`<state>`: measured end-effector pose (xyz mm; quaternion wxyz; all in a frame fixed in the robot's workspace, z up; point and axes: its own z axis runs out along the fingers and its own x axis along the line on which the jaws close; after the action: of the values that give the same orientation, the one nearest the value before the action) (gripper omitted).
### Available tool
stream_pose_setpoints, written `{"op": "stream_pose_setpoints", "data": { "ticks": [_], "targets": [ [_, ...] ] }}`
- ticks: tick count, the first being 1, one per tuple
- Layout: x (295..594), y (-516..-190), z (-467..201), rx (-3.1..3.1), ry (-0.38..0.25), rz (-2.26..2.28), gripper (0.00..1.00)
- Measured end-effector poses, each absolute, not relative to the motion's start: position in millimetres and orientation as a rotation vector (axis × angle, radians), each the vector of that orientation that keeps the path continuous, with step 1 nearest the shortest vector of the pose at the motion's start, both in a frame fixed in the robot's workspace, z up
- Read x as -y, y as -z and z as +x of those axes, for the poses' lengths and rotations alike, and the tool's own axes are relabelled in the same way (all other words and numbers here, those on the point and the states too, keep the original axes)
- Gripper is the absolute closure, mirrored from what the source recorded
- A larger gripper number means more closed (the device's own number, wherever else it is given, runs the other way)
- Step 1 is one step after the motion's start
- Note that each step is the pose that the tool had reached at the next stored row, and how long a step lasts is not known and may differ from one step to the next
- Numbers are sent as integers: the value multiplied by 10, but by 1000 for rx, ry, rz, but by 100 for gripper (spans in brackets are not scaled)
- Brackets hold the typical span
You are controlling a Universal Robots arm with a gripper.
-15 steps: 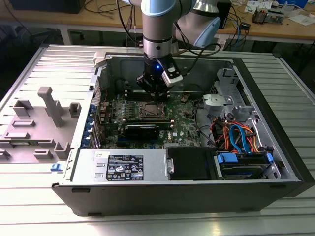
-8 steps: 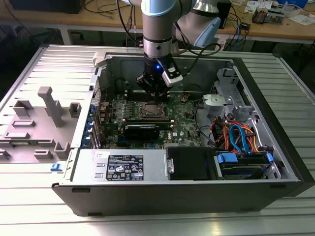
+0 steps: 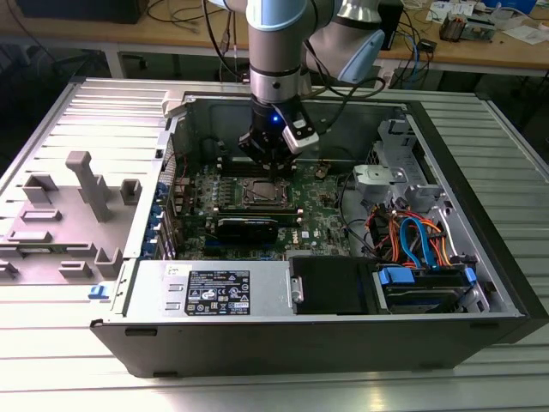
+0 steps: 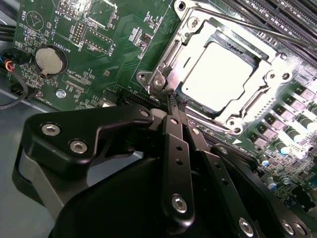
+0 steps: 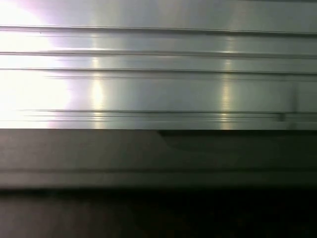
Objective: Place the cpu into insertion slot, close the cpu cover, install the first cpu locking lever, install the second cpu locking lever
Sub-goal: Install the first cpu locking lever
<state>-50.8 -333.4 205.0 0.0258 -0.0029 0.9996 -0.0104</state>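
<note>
In the second wrist view the cpu (image 4: 218,69) lies flat in the insertion slot (image 4: 166,62), pale silver face up. The cpu cover (image 4: 271,78) is down around it, and the chip shows through the cover's cut-out. A thin metal lever rod (image 4: 257,27) runs along the socket's far side. My gripper (image 4: 174,101) is shut, its fingertips pressed together at a corner of the socket frame with nothing seen between them. In the exterior view the gripper (image 3: 273,172) hangs just over the socket (image 3: 260,194) in the middle of the green board.
A coin battery (image 4: 49,59) and long black memory slots (image 4: 282,15) flank the socket. The open computer case (image 3: 480,215) walls the board in. A black card (image 3: 247,225), a drive bay with coloured cables (image 3: 412,240) and grey fixtures (image 3: 86,184) are nearby. Ribbed aluminium (image 5: 158,74) shows in the first wrist view.
</note>
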Motion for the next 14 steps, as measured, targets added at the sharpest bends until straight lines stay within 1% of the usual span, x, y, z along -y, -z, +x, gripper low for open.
{"op": "stream_pose_setpoints", "data": {
  "ticks": [9, 14],
  "targets": [
    [3338, -2029, -507, -3090, 31, -9, 89],
    [3337, -2022, -507, -3090, 18, -8, 89]
  ]
}}
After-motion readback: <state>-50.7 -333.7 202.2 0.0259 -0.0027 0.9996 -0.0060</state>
